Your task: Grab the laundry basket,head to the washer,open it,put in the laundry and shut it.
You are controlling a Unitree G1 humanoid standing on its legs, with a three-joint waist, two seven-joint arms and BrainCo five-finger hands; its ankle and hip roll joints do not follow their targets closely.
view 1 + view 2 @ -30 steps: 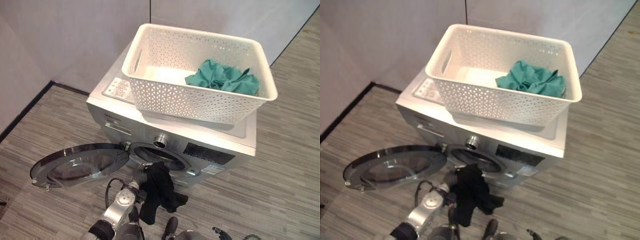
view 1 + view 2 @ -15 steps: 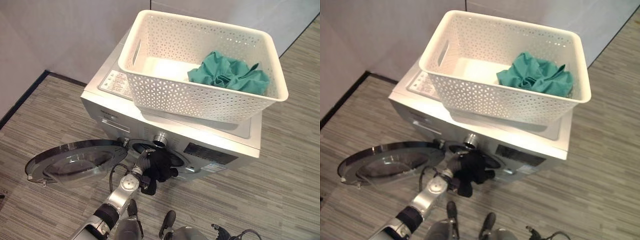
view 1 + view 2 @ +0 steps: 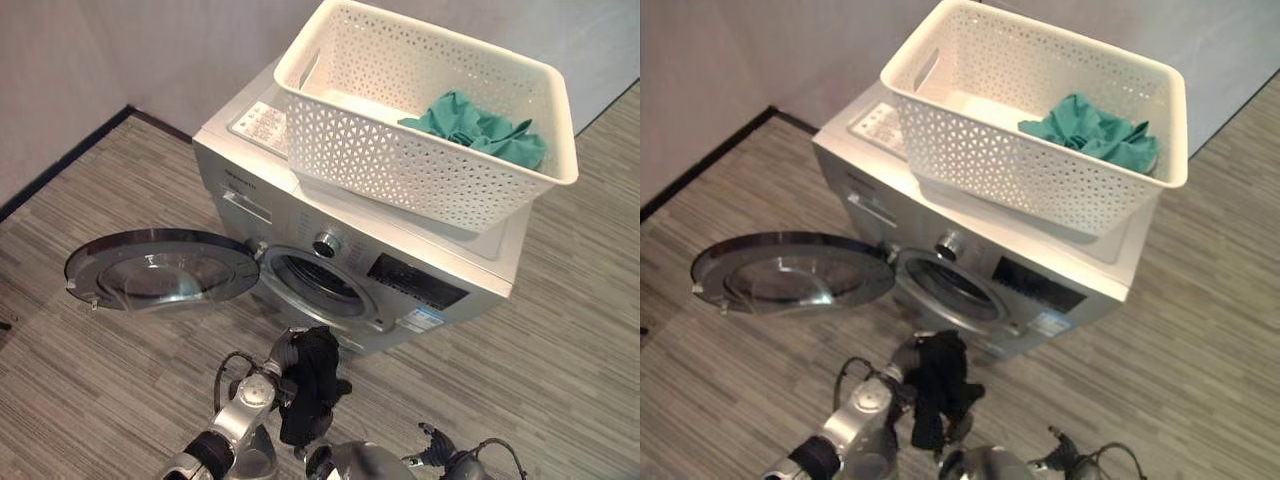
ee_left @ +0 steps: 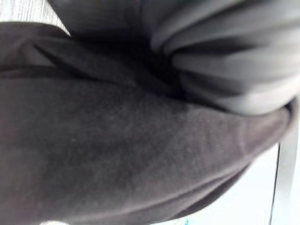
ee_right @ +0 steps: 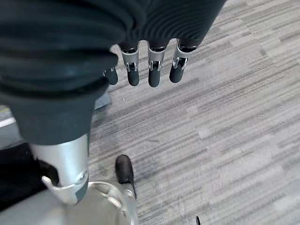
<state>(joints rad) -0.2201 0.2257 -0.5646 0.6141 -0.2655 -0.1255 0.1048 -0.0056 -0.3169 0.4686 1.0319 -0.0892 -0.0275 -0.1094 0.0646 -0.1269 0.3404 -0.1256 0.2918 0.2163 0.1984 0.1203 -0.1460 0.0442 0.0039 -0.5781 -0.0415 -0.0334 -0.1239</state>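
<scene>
Loading underway — left hand [image 3: 283,362] clutching a black garment [image 3: 308,385] just short of the silver washer's open round door [image 3: 165,270]; next, push it into the drum opening [image 3: 310,285].

A silver washer [image 3: 970,270] stands against the wall on a grey striped floor [image 3: 1200,330], its round glass door [image 3: 790,272] swung wide open to the robot's left and the drum opening [image 3: 952,290] uncovered. On top of the washer sits a white perforated laundry basket [image 3: 1030,165] with a crumpled teal garment [image 3: 1090,132] lying in its right end. In front of the washer, below the drum opening, the left robot hand [image 3: 908,368] grips a black garment [image 3: 935,385] that hangs down from it, clear of the opening.
</scene>
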